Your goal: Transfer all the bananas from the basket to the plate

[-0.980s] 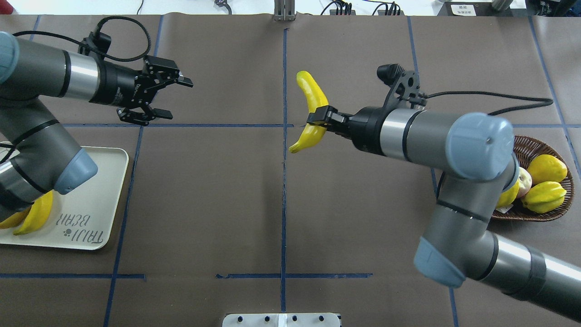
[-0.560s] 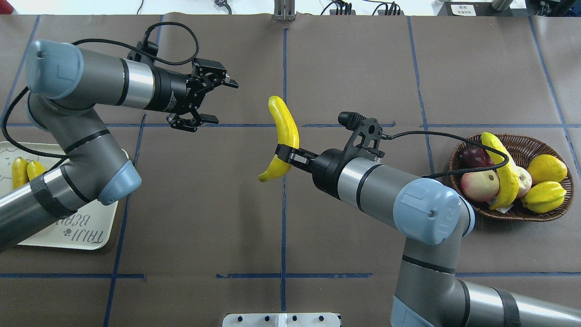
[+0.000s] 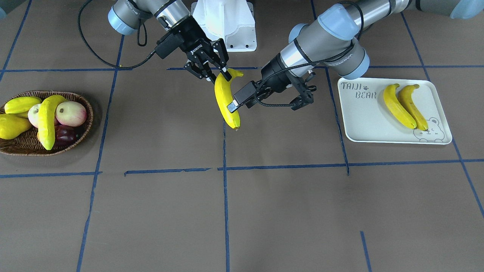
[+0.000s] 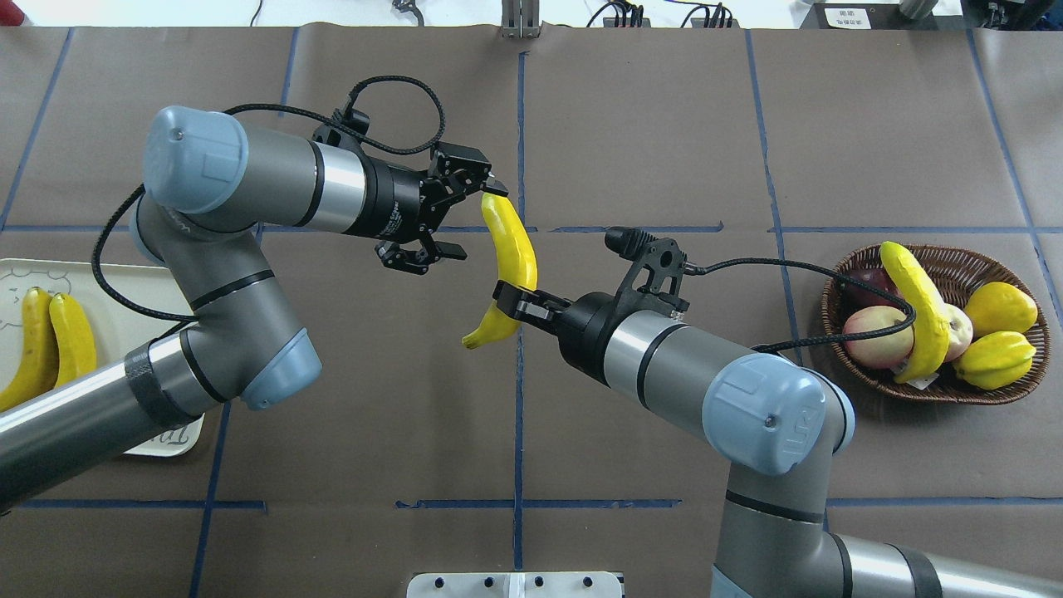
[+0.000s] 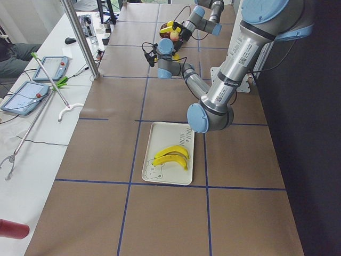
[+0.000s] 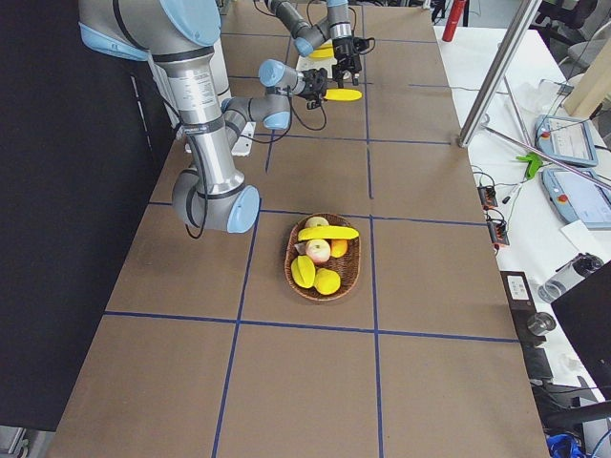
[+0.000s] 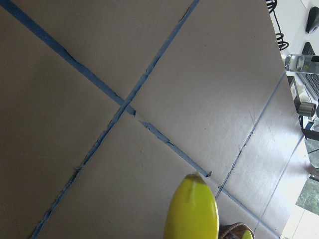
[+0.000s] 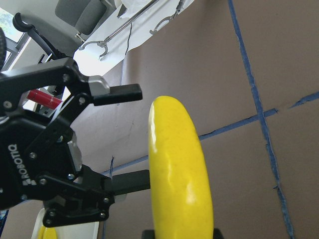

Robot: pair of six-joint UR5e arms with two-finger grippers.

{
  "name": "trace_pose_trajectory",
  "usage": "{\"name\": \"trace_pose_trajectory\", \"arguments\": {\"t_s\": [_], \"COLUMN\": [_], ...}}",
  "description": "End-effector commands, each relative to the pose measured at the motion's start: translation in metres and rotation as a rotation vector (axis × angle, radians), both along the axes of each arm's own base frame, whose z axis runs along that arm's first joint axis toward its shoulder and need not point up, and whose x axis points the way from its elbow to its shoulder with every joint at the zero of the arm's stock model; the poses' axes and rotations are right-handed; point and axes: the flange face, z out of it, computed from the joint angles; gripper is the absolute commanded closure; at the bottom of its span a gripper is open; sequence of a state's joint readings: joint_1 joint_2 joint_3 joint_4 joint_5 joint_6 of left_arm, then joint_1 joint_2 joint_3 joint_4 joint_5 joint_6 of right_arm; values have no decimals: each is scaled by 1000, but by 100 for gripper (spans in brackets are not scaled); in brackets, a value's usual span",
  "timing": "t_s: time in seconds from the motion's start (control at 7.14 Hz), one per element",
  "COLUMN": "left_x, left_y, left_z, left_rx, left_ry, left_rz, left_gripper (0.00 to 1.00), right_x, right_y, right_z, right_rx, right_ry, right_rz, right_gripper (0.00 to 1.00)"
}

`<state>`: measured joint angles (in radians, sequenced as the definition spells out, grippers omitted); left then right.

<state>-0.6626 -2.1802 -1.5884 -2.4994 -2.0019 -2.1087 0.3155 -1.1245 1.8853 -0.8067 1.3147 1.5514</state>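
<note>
Held banana: in the air over the middle of the worktop, above the blue tape line that runs from near edge to far edge. Its length lies roughly along that line, thin end toward the near edge, blunt end toward the far edge. It touches no surface.

My right gripper: comes in from the right side. The fingers are clamped across the banana close to its thin end. My right wrist view shows yellow peel rising straight out from between them.

My left gripper: comes in from the left side, level with the banana's blunt end. The fingers are spread wide and hold nothing. From overhead, the farther finger overlaps the banana's tip. From my right wrist, the two fingers sit beside the banana's upper part, one high and one low. I cannot tell whether either finger touches the peel.

Plate: toward the worktop's left end, flat on the brown paper. A pair of bananas lies on it side by side, touching, on the half with the bear drawing, away from the lettering.

Basket: toward the worktop's right end, well apart from both grippers. One last banana lies on top, across the other fruit heaped inside.
</note>
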Motion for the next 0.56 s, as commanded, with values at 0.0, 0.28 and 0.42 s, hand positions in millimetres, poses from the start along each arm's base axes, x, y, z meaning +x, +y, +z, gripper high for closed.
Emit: {"name": "trace_pose_trajectory", "arguments": {"t_s": [0.0, 0.28, 0.42], "left_x": [20, 18, 17], "left_y": [5, 6, 5], "left_z": [-7, -7, -4], "left_rx": [4, 66, 65], "left_ry": [0, -9, -11], "left_rz": [4, 8, 7], "left_gripper": [12, 100, 100], "right_x": [0, -1, -1], "right_y": [3, 3, 4], "right_z": [-1, -1, 0], "right_rx": [3, 5, 5], "right_ry": [-8, -7, -5], "right_rz": [1, -1, -3], "right_gripper": [100, 100, 100]}}
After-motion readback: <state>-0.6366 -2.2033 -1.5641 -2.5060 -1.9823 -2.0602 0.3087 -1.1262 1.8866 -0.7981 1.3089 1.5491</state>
